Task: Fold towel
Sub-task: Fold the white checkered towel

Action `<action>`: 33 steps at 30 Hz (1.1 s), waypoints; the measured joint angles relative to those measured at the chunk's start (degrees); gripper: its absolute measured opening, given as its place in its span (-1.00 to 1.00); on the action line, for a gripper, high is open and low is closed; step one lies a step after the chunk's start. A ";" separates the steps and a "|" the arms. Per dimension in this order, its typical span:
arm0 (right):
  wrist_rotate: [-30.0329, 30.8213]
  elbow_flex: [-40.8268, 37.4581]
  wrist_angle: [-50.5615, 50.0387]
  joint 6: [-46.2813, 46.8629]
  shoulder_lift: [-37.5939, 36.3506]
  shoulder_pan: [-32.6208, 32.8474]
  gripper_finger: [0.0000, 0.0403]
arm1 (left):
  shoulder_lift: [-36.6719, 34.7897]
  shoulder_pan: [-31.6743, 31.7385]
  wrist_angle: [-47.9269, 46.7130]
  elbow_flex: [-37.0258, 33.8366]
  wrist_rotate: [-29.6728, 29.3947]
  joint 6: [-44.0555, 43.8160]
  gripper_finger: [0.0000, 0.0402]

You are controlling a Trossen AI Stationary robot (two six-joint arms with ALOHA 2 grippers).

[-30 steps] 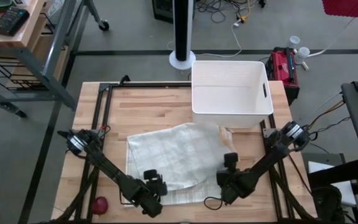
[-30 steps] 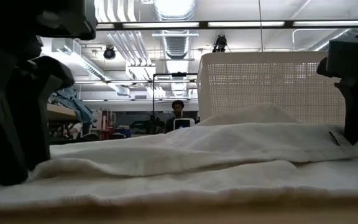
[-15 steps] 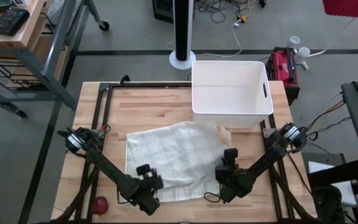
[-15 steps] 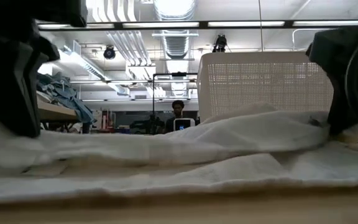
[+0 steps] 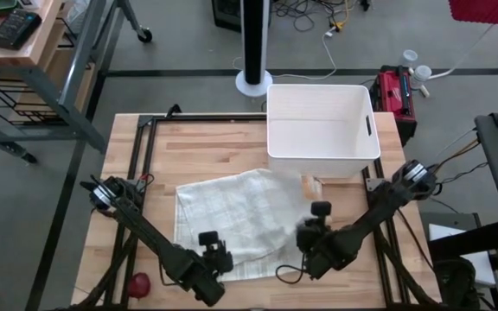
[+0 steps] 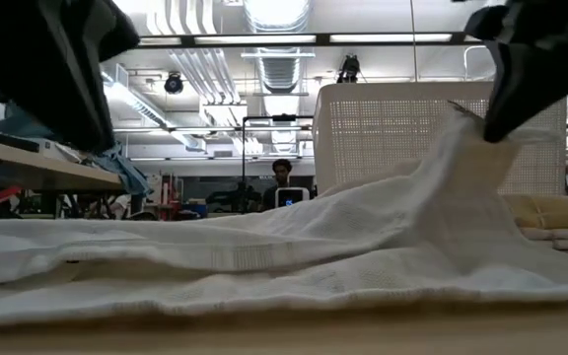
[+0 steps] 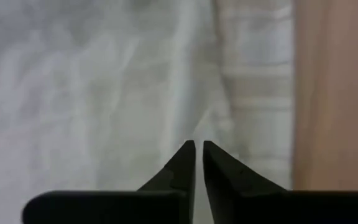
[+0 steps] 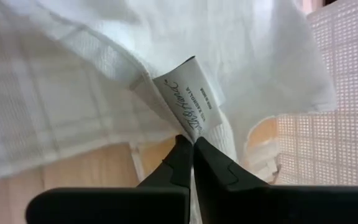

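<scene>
Your towel (image 5: 236, 212) lies spread across the middle of the table (image 5: 188, 142), just in front of the white basket (image 5: 322, 125). Your right pincer (image 8: 193, 144) is closed on the towel's near right corner, by its label (image 8: 188, 99), and holds that corner raised off the wood. Your left pincer (image 7: 199, 149) is pinched shut at the near left edge; whether it holds cloth you cannot tell. Bare table runs along the far side and the left.
</scene>
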 joint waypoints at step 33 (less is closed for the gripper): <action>-1.97 3.06 2.38 -0.30 -0.58 -1.80 -1.00 | 0.31 2.38 21.05 -13.46 8.17 -12.26 -0.88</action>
